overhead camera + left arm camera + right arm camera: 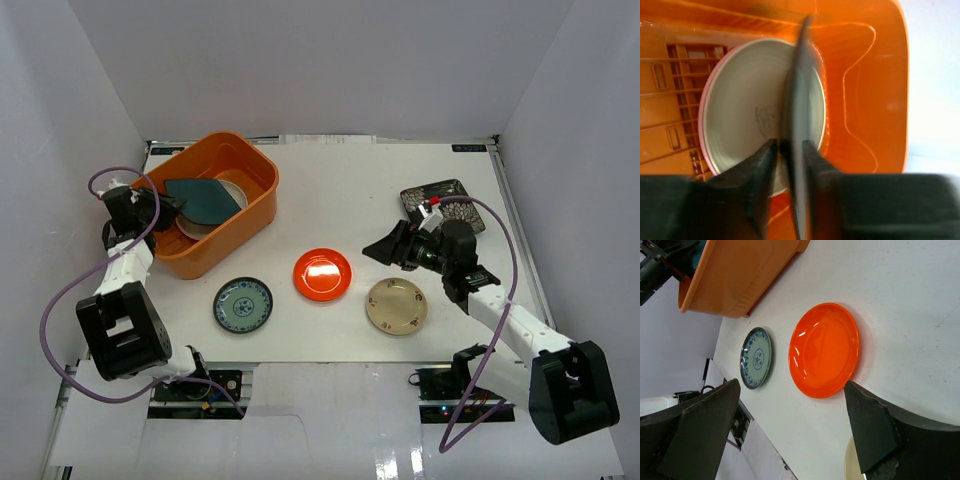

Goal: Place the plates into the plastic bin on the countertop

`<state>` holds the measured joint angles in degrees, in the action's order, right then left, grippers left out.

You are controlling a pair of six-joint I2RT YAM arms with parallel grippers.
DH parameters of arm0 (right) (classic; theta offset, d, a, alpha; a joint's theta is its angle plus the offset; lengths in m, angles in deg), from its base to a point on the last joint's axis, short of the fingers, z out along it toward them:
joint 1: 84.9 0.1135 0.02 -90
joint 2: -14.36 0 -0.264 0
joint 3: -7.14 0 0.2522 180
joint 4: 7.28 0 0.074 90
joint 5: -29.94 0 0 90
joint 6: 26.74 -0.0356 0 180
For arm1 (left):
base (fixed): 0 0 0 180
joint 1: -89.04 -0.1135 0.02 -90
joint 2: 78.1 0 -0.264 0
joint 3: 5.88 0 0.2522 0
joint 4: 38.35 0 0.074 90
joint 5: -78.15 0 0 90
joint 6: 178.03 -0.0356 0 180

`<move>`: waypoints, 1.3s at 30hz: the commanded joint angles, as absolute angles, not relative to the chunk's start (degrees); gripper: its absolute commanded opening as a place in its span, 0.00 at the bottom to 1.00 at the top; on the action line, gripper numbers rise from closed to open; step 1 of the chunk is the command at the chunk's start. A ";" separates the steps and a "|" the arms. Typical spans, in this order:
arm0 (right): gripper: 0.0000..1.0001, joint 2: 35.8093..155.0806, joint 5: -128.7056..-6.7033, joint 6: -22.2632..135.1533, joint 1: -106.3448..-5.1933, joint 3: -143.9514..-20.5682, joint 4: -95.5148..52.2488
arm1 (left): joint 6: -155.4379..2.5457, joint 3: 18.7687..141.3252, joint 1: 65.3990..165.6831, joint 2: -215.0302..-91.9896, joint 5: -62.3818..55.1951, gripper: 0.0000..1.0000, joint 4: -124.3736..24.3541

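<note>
The orange plastic bin stands on the white countertop at the far left. My left gripper is opening to let go of the teal square plate, which is tilted over the bin; the left wrist view shows this plate edge-on between the jaws. Below it a cream-white plate lies on a pink plate in the bin. My right gripper is open and empty, just right of the red plate, which also shows in the right wrist view.
A green-blue patterned plate and a beige-gold plate lie near the front. A black floral square plate lies behind the right arm, partly hidden. White walls enclose the table on three sides.
</note>
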<state>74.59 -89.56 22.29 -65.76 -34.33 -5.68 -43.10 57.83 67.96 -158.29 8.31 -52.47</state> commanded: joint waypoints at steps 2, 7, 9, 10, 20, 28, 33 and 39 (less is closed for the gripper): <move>0.91 75.44 -83.63 24.76 -66.00 -38.61 -7.31 | -43.38 58.24 68.82 -156.86 7.14 0.64 -48.16; 0.91 77.11 -74.58 26.96 -66.09 -41.16 -10.49 | -43.20 57.28 70.14 -155.19 2.22 0.83 -51.05; 0.90 78.17 -70.90 26.70 -66.18 -42.04 -10.84 | -43.73 57.62 70.32 -154.48 -0.24 0.89 -51.76; 0.89 78.52 -69.31 26.44 -66.61 -42.22 -11.02 | -45.12 57.97 70.49 -154.31 -0.95 0.91 -54.37; 0.44 80.90 -65.35 20.55 -77.86 -40.47 -10.31 | -53.74 60.43 73.13 -154.30 -10.53 0.98 -64.32; 0.08 80.72 -60.42 17.48 -88.66 -36.87 -9.70 | -58.92 63.42 78.49 -154.75 -21.77 0.98 -68.81; 0.37 83.18 -62.32 13.43 -96.31 -32.38 -3.83 | -60.60 61.14 82.19 -153.16 -27.61 0.98 -65.65; 0.77 91.43 -66.83 10.70 -98.17 -32.20 2.25 | -60.60 64.57 82.19 -158.96 -23.11 0.98 -70.13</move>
<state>89.10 -64.23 12.85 -97.69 -31.51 -4.35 -59.51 62.40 82.41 -157.94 -23.52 -68.06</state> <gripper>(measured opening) 0.740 0.975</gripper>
